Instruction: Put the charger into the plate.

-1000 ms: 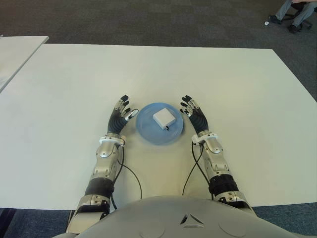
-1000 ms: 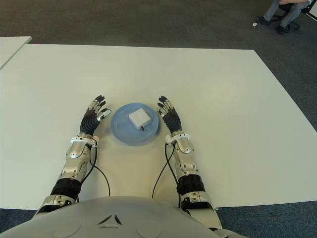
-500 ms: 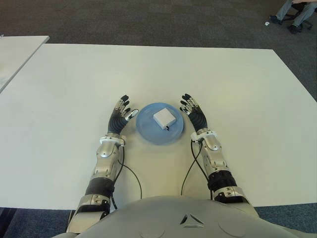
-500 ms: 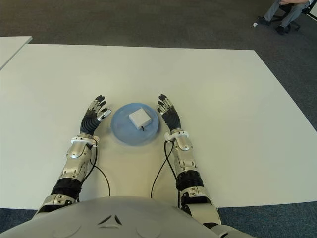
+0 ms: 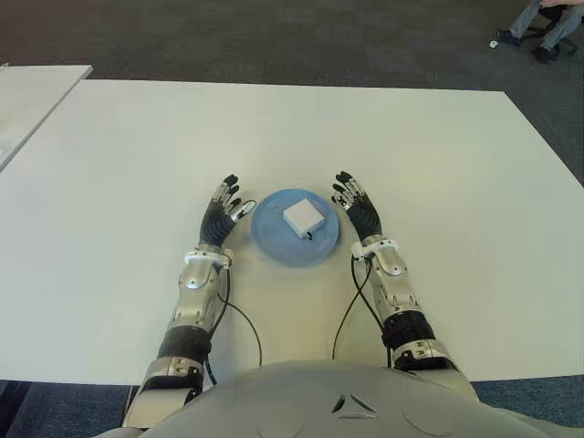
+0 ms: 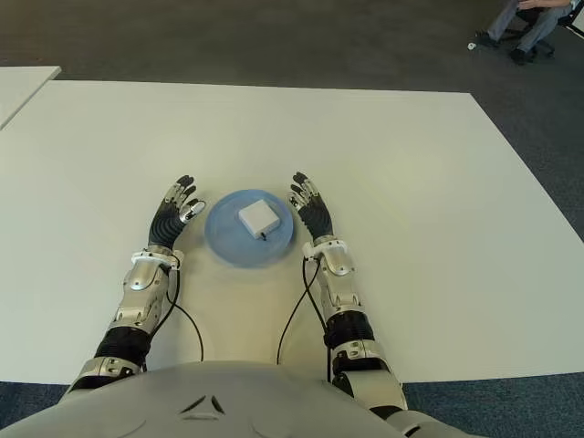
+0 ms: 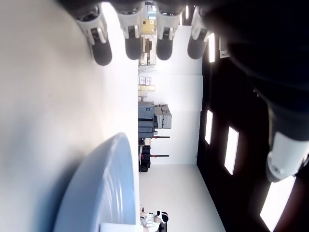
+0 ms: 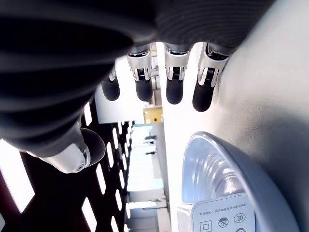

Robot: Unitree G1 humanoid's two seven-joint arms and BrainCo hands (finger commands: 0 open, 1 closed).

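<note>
A white square charger (image 5: 302,217) lies inside the round blue plate (image 5: 274,239) on the white table, a short dark plug end at its near corner. My left hand (image 5: 222,209) stands just left of the plate with its fingers stretched out and nothing in them. On the plate's other side my right hand (image 5: 355,204) is equally spread and holds nothing. In the right wrist view the charger (image 8: 219,215) shows in the plate (image 8: 207,164) beyond the straight fingers (image 8: 175,87). The left wrist view shows the plate's rim (image 7: 104,188) beside the extended fingers (image 7: 131,36).
The white table (image 5: 411,146) stretches wide around the plate. A second table's corner (image 5: 32,91) shows at the far left. A seated person's legs (image 5: 543,27) appear at the far right on the dark carpet.
My right forearm has shifted slightly. The hands, plate and charger stay where they were.
</note>
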